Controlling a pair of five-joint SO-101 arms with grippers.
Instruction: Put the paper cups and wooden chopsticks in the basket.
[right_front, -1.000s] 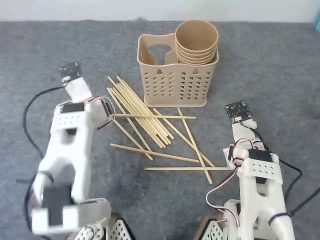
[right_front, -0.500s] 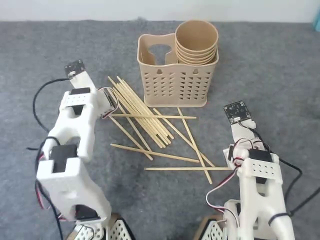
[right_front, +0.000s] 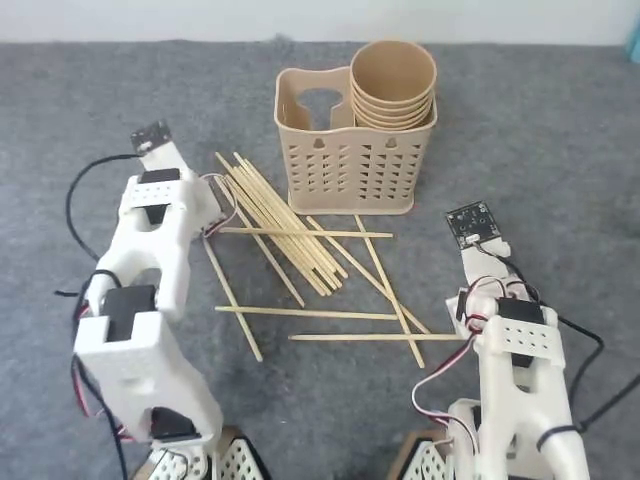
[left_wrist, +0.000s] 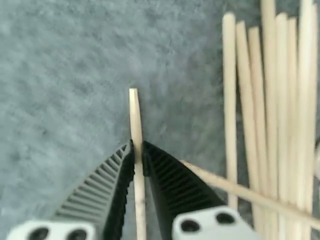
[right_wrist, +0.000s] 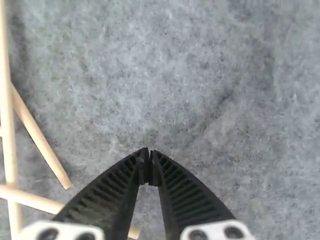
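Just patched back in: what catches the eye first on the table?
A stack of paper cups stands in the tan basket at the table's far side. Wooden chopsticks lie scattered on the grey mat before it, and the left gripper has its jaws shut on one chopstick.

The left end effector (left_wrist: 137, 155) is matt black plastic, ribbed on its inner faces. The chopstick (left_wrist: 134, 115) pinched in it is pale bare wood, matt, with a fine grain. The loose chopsticks (left_wrist: 270, 100) just beside it look the same. Under it the table (left_wrist: 60, 75) wears grey cloth, fuzzy and felt-like, without shine. The right end effector (right_wrist: 149, 165) is the same ribbed black plastic, over the same rough cloth. Beyond the left end effector, the basket (right_front: 345, 175) is smooth beige plastic with a faint sheen. The paper cups (right_front: 393, 70) in it are matt brown paper.
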